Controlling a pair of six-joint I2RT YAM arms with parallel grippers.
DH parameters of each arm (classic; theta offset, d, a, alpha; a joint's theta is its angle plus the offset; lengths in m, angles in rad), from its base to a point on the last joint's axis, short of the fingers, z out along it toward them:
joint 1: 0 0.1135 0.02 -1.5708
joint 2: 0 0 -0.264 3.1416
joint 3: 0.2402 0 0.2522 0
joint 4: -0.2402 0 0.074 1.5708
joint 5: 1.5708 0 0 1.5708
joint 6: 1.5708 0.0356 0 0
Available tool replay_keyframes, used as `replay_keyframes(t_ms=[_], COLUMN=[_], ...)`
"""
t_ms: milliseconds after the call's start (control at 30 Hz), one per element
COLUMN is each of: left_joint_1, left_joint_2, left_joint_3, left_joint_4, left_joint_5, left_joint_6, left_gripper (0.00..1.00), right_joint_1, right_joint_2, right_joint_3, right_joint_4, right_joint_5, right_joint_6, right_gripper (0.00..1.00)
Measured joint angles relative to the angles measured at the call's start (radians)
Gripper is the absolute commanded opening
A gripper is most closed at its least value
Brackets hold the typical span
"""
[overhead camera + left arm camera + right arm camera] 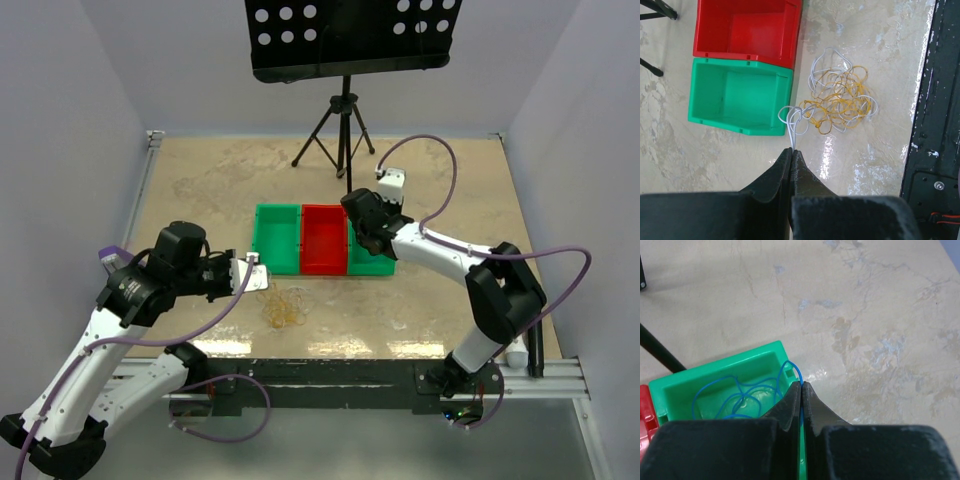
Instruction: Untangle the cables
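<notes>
Left wrist view puts our left gripper point(791, 150) clenched on a white strand point(794, 122), a small loop running from the fingertips toward twelve o'clock. From there it joins the tangle point(840, 102) of yellow and whitish cables lying at about one o'clock. We judge the pinch sits on this outlying loop because it is the one free piece that could be drawn clear of the knot. A green bin point(735, 95) stands at eleven o'clock, just beside the loop, with a red bin point(747, 30) touching its far side. Both look bare inside.

Our right gripper point(801, 386) is likewise closed, gripping a blue cable point(740, 390). That cable climbs over the rim of a second green bin point(675, 390) at nine o'clock, and the rest coils on the bin's floor. We read this as a sorted cable being laid in its own bin.

Beneath everything is a glossy, beige, marbled table point(880, 315). Pale walls point(60, 120) close in both sides, and a black perforated music stand point(345, 35) rises at twelve o'clock.
</notes>
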Motion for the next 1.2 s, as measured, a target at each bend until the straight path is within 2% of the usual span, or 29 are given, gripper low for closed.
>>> replay_keyframes(t_ms=[233, 467, 833, 933, 1200], left_joint_1=[0.0, 0.0, 0.0, 0.0, 0.0], left_joint_2=[0.0, 0.002, 0.01, 0.009, -0.009], left_joint_3=[-0.002, -0.005, -0.008, -0.008, -0.024], left_joint_4=[0.002, 0.003, 0.004, 0.004, 0.005], left_joint_5=[-0.001, -0.001, -0.001, -0.001, 0.002], left_joint_6=[0.0, 0.0, 0.0, 0.0, 0.0], left_gripper=[0.0, 0.0, 0.0, 0.0, 0.0], right_joint_1=[-0.005, 0.057, 0.069, 0.051, -0.026], right_joint_2=[-0.002, 0.038, 0.123, 0.153, 0.095], right_joint_3=[-0.011, -0.012, 0.013, 0.034, -0.03], right_joint_4=[0.064, 0.078, 0.016, -0.002, 0.005], right_joint_5=[0.0, -0.018, -0.202, -0.257, -0.369], right_joint_6=[-0.069, -0.067, 0.061, 0.103, 0.15], right_gripper=[0.0, 0.0, 0.0, 0.17, 0.5])
